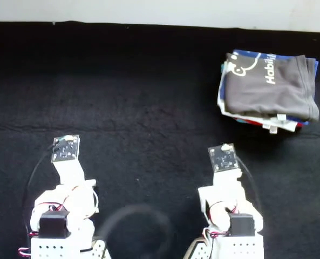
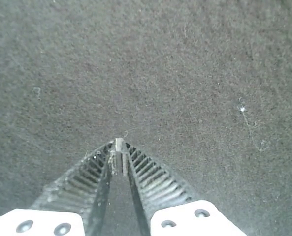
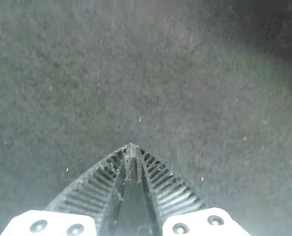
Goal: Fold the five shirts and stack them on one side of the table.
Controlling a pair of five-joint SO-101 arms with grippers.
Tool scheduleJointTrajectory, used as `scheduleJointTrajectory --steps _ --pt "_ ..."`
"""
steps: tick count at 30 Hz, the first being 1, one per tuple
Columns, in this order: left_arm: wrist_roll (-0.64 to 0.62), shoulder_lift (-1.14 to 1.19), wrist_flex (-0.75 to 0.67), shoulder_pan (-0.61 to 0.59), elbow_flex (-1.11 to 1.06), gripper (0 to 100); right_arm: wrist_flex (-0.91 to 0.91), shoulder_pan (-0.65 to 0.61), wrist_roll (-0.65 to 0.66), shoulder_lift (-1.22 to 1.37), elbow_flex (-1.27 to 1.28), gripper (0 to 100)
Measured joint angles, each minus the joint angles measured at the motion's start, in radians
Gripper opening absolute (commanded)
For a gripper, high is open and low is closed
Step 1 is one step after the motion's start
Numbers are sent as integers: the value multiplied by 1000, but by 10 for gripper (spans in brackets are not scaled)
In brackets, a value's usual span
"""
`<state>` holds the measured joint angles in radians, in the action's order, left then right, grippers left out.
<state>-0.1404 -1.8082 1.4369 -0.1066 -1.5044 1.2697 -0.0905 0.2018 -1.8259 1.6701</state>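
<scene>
two arms sit drawn back at the near edge of the black table (image 1: 149, 91), the left arm (image 1: 68, 183) and the right arm (image 1: 227, 189) side by side and well apart. the left jaws are pressed together at the tips with nothing between them, over bare cloth; the right jaws are together in the same way. the stack of shirts (image 1: 257, 120) lies folded at the far right of the table, well apart from both arms. a dark grey shirt (image 1: 270, 89) is on top, with blue, white and red edges showing beneath it.
</scene>
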Motion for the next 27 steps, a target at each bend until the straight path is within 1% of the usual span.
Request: scheduleJointTrajectory --steps 7,11,14,17,20,27 --pt "0 0 -8 6 -3 10 -9 0 0 0 0 7" --pt "5 0 -89 6 -80 8 -20 0 -9 0 0 7" --pt "61 0 -123 6 -167 8 -20 0 -112 0 0 7" --pt "89 0 -124 6 -173 8 -20 0 -227 0 0 7" --pt "98 0 -124 6 -175 8 -20 0 -255 0 0 7" --pt "98 0 -107 6 -175 8 -20 0 -264 0 0 7"
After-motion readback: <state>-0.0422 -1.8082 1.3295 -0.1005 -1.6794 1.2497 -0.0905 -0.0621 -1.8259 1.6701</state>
